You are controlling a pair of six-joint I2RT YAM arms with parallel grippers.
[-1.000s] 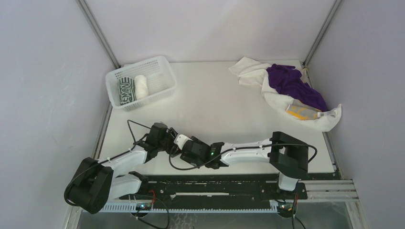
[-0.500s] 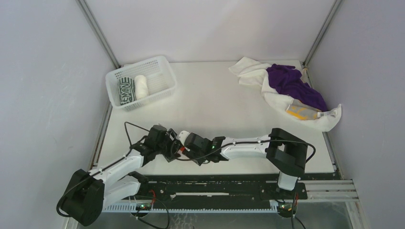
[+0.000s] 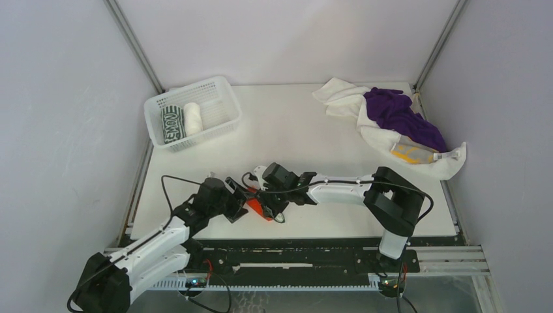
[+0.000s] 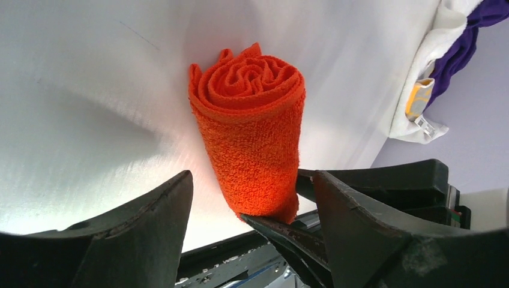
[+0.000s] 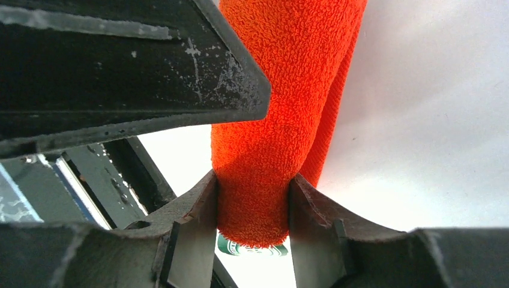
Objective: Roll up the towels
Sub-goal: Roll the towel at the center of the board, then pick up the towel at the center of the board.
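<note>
From above: grips rolled orange-red towel [image 3: 255, 207] near the table's [image 3: 306, 130] front edge, left gripper [image 3: 240, 201] and right gripper [image 3: 263, 199] meeting there. From left wrist: straddles the roll with jaws apart, one finger just beside it, the other clear. From right wrist: clamps the roll's end tight between both fingers.

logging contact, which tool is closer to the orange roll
Right: the right tool pinches the orange roll; the left tool is open around its near end.
</note>
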